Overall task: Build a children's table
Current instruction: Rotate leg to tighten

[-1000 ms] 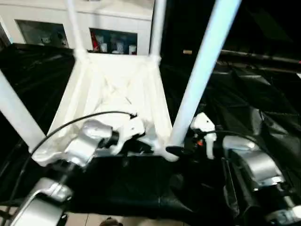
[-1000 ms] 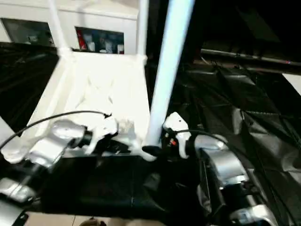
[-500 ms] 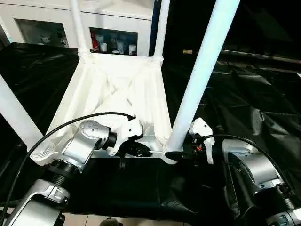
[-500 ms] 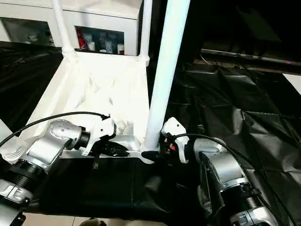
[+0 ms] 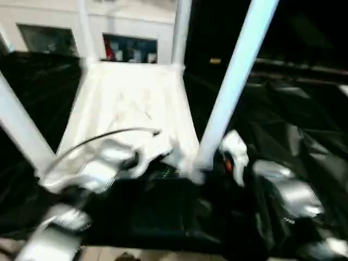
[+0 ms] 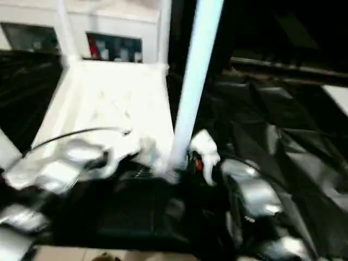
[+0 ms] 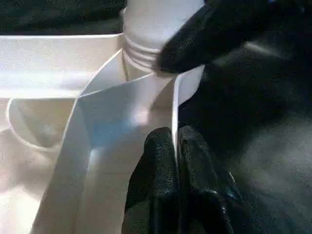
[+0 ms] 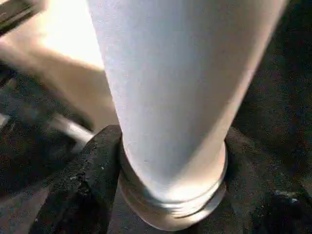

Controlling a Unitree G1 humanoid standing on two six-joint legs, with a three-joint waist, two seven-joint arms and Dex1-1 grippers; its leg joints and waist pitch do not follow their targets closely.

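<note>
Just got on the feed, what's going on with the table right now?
The tabletop lies upside down on the black-draped work table with all four legs standing in its corners. The left gripper is pinched shut on the tabletop's thin near edge, while the right gripper has its fingers around the base of the near right leg.

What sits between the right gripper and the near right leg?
Nothing visible. In the right wrist view the right gripper has a black finger on each side of the leg, just above its threaded base, with no other part between them.
</note>
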